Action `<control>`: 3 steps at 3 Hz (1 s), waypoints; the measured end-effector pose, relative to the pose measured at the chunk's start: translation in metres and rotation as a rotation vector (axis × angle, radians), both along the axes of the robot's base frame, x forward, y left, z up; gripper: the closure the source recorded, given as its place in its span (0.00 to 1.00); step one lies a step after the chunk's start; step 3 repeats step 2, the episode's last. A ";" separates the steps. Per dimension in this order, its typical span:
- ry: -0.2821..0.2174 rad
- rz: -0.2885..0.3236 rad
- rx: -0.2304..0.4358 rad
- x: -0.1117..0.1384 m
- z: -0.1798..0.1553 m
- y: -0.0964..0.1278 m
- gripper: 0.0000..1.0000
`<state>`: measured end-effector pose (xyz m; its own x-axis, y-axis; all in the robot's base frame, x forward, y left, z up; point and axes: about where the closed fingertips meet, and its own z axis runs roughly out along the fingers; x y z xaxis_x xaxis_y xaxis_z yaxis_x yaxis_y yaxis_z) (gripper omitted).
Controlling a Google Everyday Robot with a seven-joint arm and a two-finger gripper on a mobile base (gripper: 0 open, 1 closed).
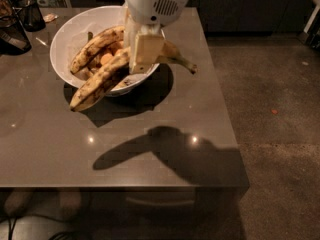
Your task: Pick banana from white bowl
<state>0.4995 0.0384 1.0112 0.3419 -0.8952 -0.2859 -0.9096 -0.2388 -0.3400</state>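
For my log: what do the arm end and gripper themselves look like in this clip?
The gripper, at top centre over the white bowl's right rim where the banana crosses it, has a bulky, rounded, glossy white housing with a dark slotted vent grille. Of the jaws, one flat, pale cream, roughly rectangular pad shows below it. No cables, labels or sleeves show.

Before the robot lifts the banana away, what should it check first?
1. Gripper, above the bowl's right side, shut on the banana: ok.
2. Banana's dark end out past the white bowl rim, over the table: ok.
3. Grip near the banana's middle: not ok, it sits toward the stem end.
4. Other banana free of the held one: cannot tell.
5. Dark things at the table's left edge apart from the banana: ok.
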 end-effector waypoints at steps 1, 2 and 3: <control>0.044 -0.023 0.057 -0.026 -0.008 -0.001 1.00; 0.052 -0.024 0.063 -0.028 -0.009 0.000 1.00; 0.052 -0.024 0.063 -0.028 -0.009 0.000 1.00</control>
